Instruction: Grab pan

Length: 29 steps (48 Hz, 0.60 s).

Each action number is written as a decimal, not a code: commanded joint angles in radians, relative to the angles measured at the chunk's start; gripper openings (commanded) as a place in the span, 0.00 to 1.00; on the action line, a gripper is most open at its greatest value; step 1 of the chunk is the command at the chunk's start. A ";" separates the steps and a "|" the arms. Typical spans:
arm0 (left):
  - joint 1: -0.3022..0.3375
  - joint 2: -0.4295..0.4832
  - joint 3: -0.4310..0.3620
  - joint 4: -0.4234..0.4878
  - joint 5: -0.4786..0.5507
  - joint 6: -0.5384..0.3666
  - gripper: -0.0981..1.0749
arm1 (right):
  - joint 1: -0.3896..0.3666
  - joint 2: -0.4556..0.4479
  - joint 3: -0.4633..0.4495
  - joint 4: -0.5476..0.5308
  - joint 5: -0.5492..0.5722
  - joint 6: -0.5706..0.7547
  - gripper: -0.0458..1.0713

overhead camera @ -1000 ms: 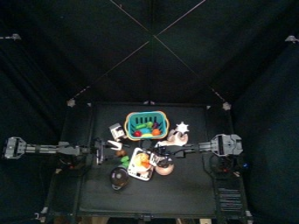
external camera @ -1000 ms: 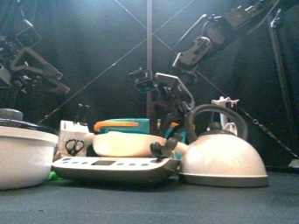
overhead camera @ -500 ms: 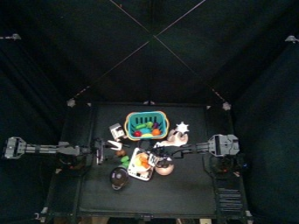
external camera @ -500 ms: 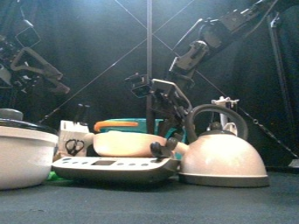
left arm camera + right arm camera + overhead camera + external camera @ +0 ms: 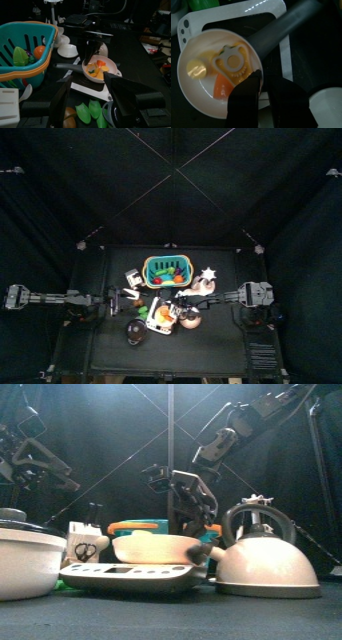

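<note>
– Since the right claw [image 5: 264, 82] stood wide a second ago and is now pinched in, do we call the pan [image 5: 211, 75] caught?
– I would. Right up close, its wrist view shows both jaws drawn together across the pan's rim, just beside the root of the dark handle, toy egg and orange slice inside. Clenched on the pan, but not lifted; it sits on the white hob [image 5: 127, 576].
– And from the front?
– There the pan [image 5: 150, 547] is half hidden, and the kettle [image 5: 267, 559] has slid a little to the right, so the closing nudged things. The grip itself can't be seen from there.
– The other arm?
– Resting at the surface's left, its left claw [image 5: 90, 80] spread wide and empty, with the basket [image 5: 27, 35] beside it. From high overhead, the grip is too small to judge.
</note>
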State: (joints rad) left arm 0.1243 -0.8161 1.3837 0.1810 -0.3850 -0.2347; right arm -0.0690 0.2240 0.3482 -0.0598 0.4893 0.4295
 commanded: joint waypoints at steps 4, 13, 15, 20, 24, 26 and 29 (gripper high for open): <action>0.002 0.002 -0.011 -0.002 -0.003 0.000 0.85 | 0.000 -0.023 -0.029 0.002 0.002 -0.003 0.37; 0.002 0.002 -0.012 -0.002 -0.003 0.000 0.85 | 0.000 -0.029 -0.044 0.002 0.014 -0.003 0.35; 0.002 0.002 -0.012 -0.002 -0.003 0.000 0.85 | 0.000 -0.032 -0.051 -0.003 0.023 -0.005 0.35; 0.002 0.002 -0.011 -0.002 -0.003 0.000 0.85 | -0.002 -0.046 -0.063 -0.005 0.043 -0.006 0.35; 0.002 0.002 -0.012 -0.002 -0.003 0.000 0.85 | -0.002 -0.055 -0.069 -0.006 0.058 -0.006 0.34; 0.000 0.002 -0.012 -0.002 -0.003 0.000 0.85 | -0.002 -0.060 -0.069 -0.008 0.061 -0.008 0.33; 0.002 0.002 -0.012 -0.002 -0.003 0.000 0.85 | -0.002 -0.063 -0.069 -0.006 0.063 -0.011 0.32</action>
State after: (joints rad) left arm 0.1243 -0.8161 1.3837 0.1810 -0.3850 -0.2347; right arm -0.0690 0.2163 0.3037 -0.0660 0.5507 0.4203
